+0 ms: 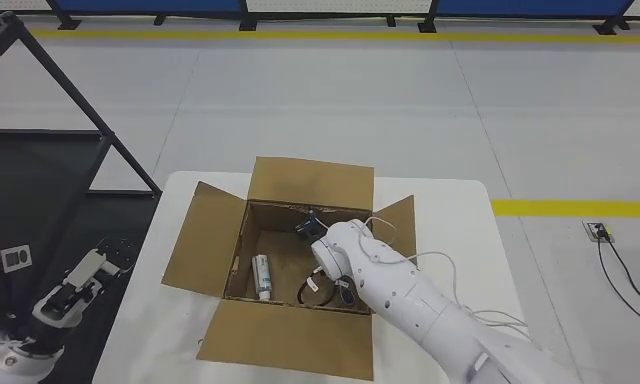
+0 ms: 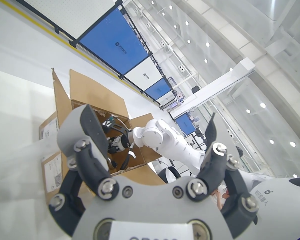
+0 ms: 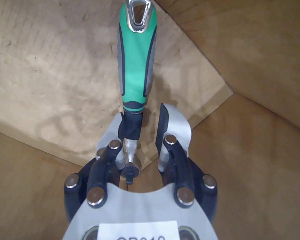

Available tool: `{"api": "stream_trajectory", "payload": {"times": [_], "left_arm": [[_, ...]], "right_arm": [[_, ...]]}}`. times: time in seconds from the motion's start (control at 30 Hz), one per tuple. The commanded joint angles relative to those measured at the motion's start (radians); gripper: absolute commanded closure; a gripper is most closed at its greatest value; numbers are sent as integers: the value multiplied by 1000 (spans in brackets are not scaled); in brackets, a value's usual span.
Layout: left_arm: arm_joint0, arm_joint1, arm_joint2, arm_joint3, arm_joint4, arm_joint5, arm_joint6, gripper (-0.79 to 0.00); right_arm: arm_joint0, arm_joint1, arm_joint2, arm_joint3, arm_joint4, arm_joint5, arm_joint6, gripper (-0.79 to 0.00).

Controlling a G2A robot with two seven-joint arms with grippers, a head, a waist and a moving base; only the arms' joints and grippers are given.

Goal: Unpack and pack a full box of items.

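Note:
An open cardboard box (image 1: 310, 174) stands on the white table (image 1: 450, 214), flaps spread. My right gripper (image 1: 310, 227) is down inside it toward the right wall. In the right wrist view a green-handled tool (image 3: 136, 58) lies on the box floor (image 3: 52, 63). Its black neck sits between the fingers of the right gripper (image 3: 142, 116), which is open; one finger touches the neck and the other (image 3: 162, 121) stands clear of it. A white tube (image 1: 262, 276) lies by the box's left wall. My left gripper (image 2: 150, 118) is open, holds nothing, and hangs beyond the table's left edge (image 1: 110, 254).
A black metal frame (image 1: 90, 134) stands left of the table, close to the left arm. The box (image 2: 95, 93) takes up the table's middle, with bare white surface to its right and along the front left.

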Motion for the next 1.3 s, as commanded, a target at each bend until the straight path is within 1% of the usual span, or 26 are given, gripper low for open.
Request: {"api": "stream_trajectory", "payload": {"times": [0.0, 0.17, 0.33, 0.37, 0.4, 0.43, 0.47, 0.63, 0.77, 0.9, 1.0, 1.13, 1.27], "left_arm": [[3, 0, 1, -2, 2, -1, 4, -785], [8, 1, 4, -8, 9, -2, 16, -785], [13, 3, 5, -11, 12, -3, 24, -785], [14, 3, 5, -12, 13, -3, 26, -785], [15, 3, 4, -12, 12, -3, 27, -785], [16, 3, 4, -13, 12, -3, 29, -785], [17, 4, 4, -13, 13, -2, 30, -785], [21, 5, 4, -19, 15, -3, 37, -785], [21, 6, 9, -24, 19, -3, 40, -785], [18, 7, 20, -28, 21, 0, 40, -785], [14, 8, 27, -30, 27, 2, 41, -785], [7, 9, 38, -32, 31, 4, 41, -785], [-1, 11, 49, -34, 35, 8, 41, -785]], "right_arm": [[-2, -5, 5, 12, 2, -7, -4, -329], [-6, -15, 22, 40, 14, -28, -16, -311], [-10, -20, 45, 72, 27, -56, -34, -212], [-11, -21, 48, 77, 27, -60, -34, -132], [-11, -22, 50, 80, 27, -61, -35, -95], [-11, -23, 52, 83, 25, -63, -36, -22], [-11, -24, 56, 86, 24, -64, -36, 0], [-10, -22, 80, 67, 21, -78, -50, 0], [-18, -6, 110, 0, 7, -101, -52, 0], [-45, 27, 153, -126, -34, -114, -29, 0], [-85, 63, 197, -275, -92, -114, 16, 0], [-182, 121, 280, -553, -193, -121, 100, 0], [-315, 172, 375, -849, -300, -127, 184, 0]]}}
